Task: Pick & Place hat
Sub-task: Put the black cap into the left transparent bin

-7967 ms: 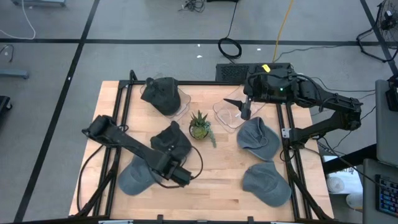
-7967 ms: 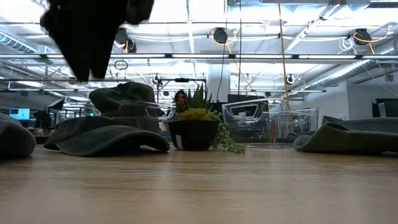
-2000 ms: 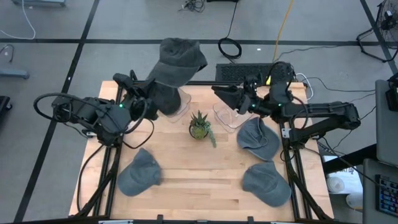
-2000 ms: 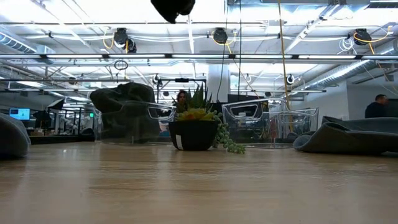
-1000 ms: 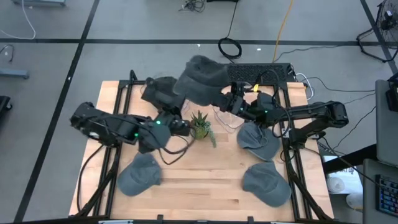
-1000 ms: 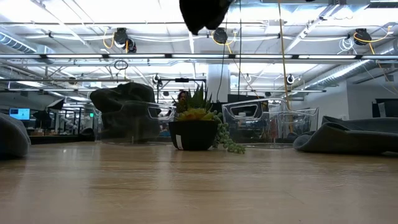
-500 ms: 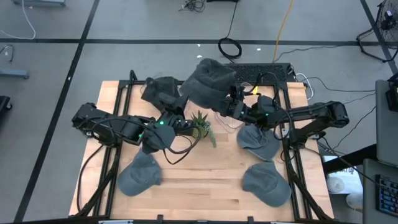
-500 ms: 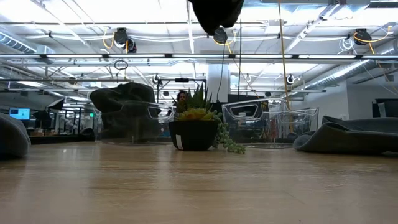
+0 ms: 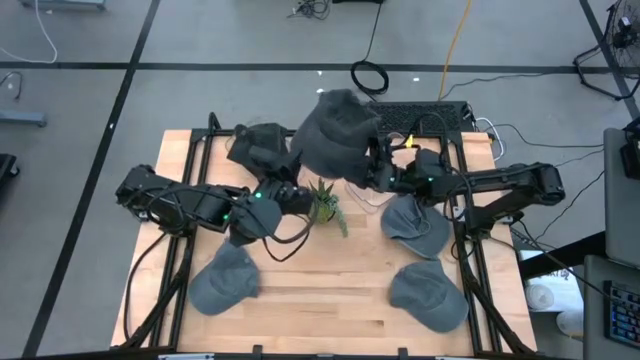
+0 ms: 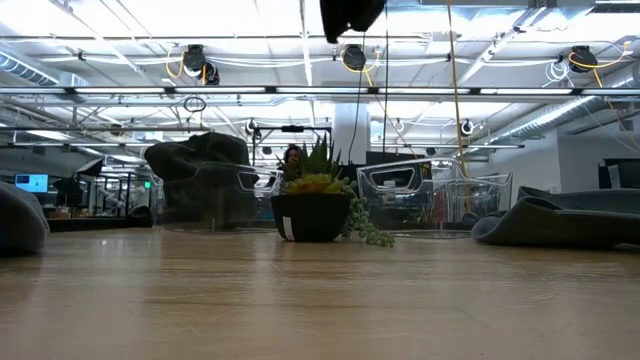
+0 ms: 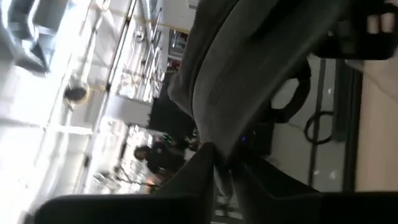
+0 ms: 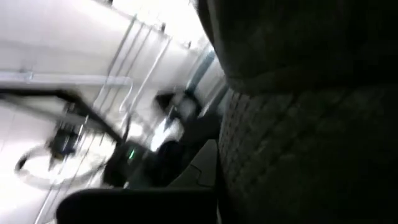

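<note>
No readable text anywhere.

No lettering, label, brand mark, number or sign can be made out on any surface in the four views; anything that might carry print is too small or too blurred to read.

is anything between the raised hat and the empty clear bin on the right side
Nothing visible blocks it. The hat hangs in the air from the right hand, with the empty clear bin just beside and below it. The potted plant stands nearer the table's middle, off that path.
</note>
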